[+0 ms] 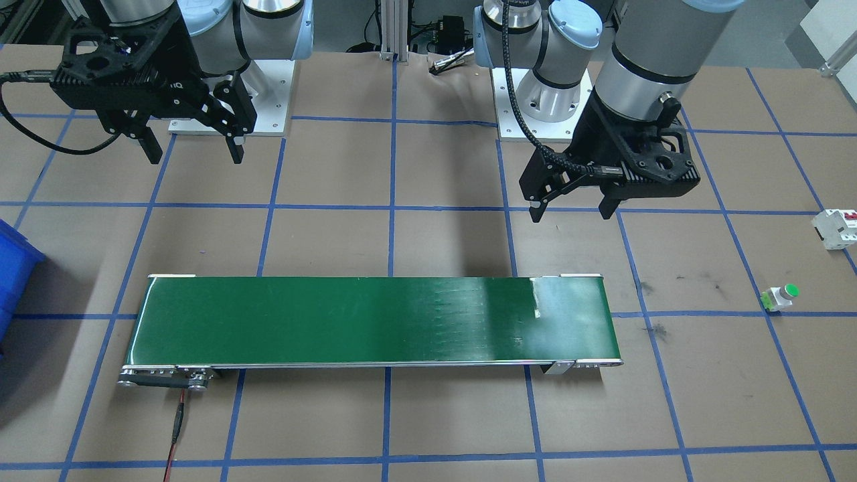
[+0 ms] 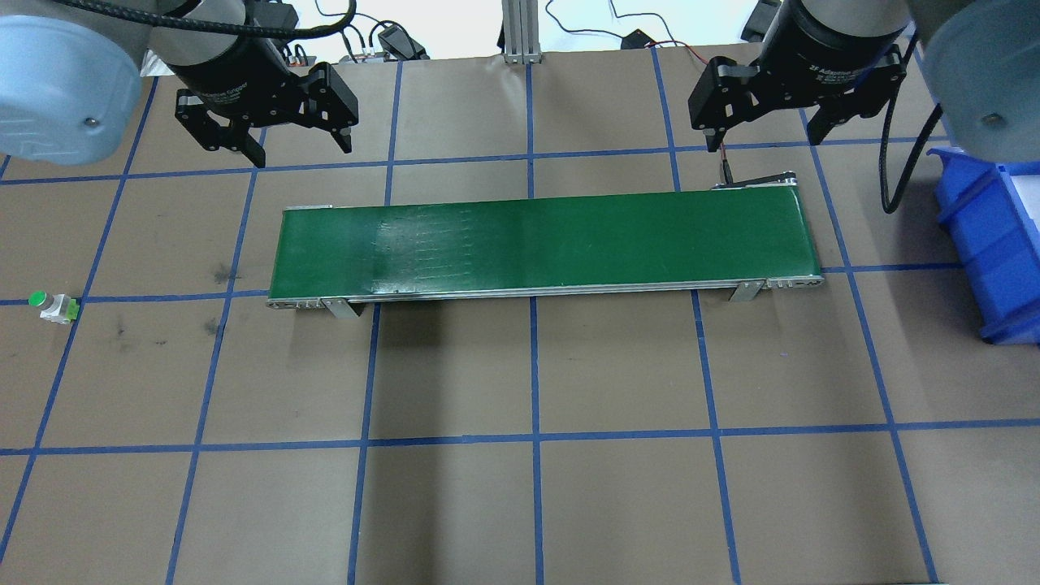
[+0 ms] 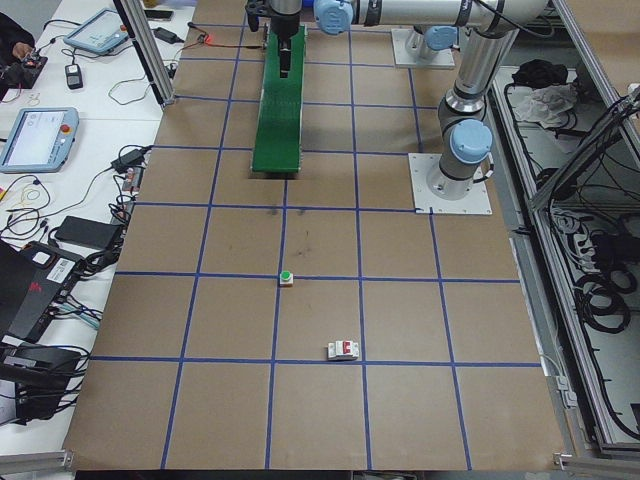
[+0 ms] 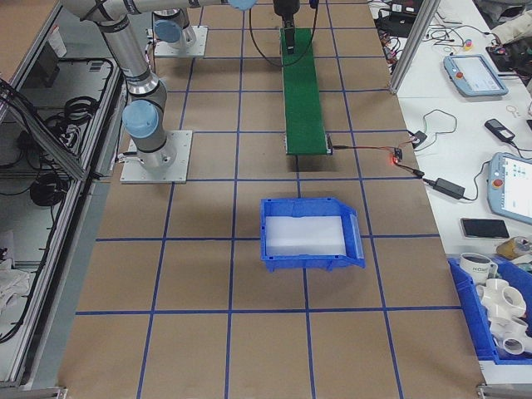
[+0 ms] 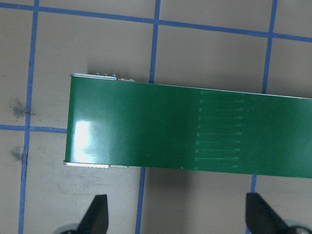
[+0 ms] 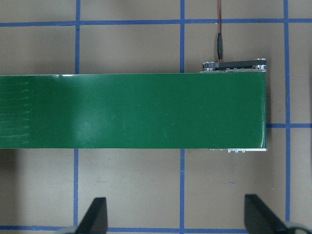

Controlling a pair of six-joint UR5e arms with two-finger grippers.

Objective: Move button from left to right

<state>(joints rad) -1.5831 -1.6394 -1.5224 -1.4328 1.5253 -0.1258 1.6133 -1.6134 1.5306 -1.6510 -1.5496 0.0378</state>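
Standing upright on the table (image 2: 520, 487), the button (image 2: 54, 306) sits well off the left end of the green conveyor belt (image 2: 540, 242). Left gripper (image 2: 296, 146) hovers near that end, right gripper (image 2: 764, 130) near the opposite end; both jaws spread wide, holding nothing.
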